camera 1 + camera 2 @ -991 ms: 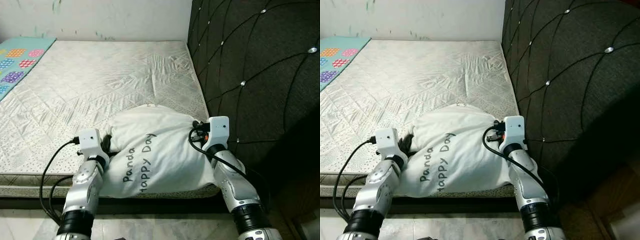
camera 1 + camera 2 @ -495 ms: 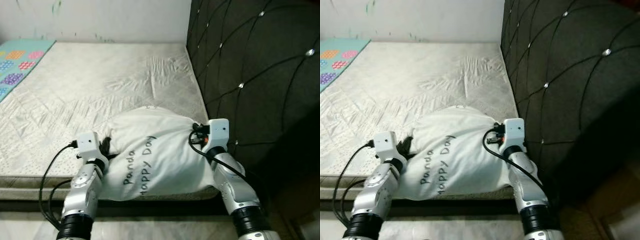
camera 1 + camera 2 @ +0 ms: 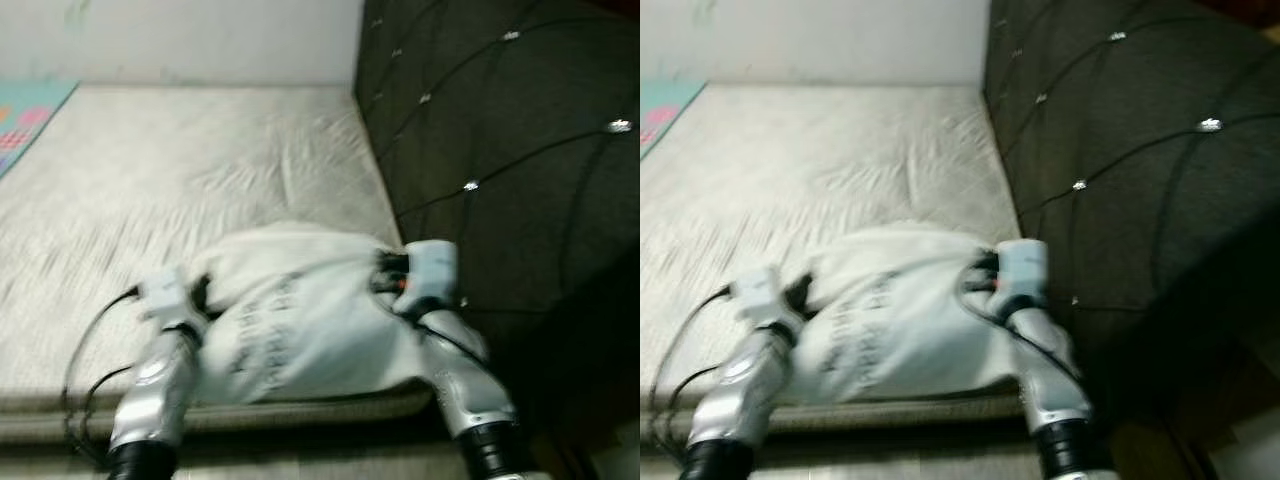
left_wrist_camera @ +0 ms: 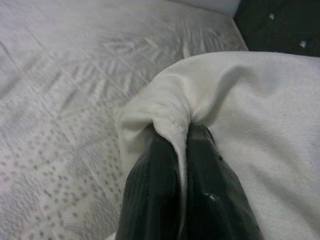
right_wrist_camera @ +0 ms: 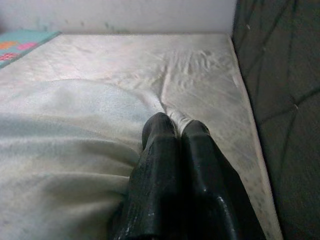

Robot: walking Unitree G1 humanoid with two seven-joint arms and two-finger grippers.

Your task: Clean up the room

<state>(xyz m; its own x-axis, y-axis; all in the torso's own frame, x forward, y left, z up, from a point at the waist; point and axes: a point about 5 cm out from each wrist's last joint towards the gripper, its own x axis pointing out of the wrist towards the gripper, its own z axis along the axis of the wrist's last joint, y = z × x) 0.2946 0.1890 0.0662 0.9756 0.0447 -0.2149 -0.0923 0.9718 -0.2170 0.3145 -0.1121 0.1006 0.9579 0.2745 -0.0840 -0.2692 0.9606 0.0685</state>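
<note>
Currently, dark lettering seen on white pillow (image 3: pixel 300 325), blurred, unreadable. Left hand (image 4: pixel 181 150) clamped on fold of pillow fabric, pinched between closed fingers (image 4: pixel 150 190). Right hand (image 5: pixel 177 131) likewise closed on pillow's opposite corner. Pillow held at near edge of bed (image 3: pixel 150 180), close beside dark tufted headboard (image 3: pixel 500 150); cover crumpled, plump.

The pillow (image 3: pixel 300 320) is showing white with dark lettering (too blurred to read). The mattress (image 3: pixel 150 180) is looking pale grey with quilted, dotted stitching. The headboard (image 3: pixel 500 150) is reading black, studded with silver buttons. A teal blanket (image 3: pixel 30 110) is carrying pink patches.
</note>
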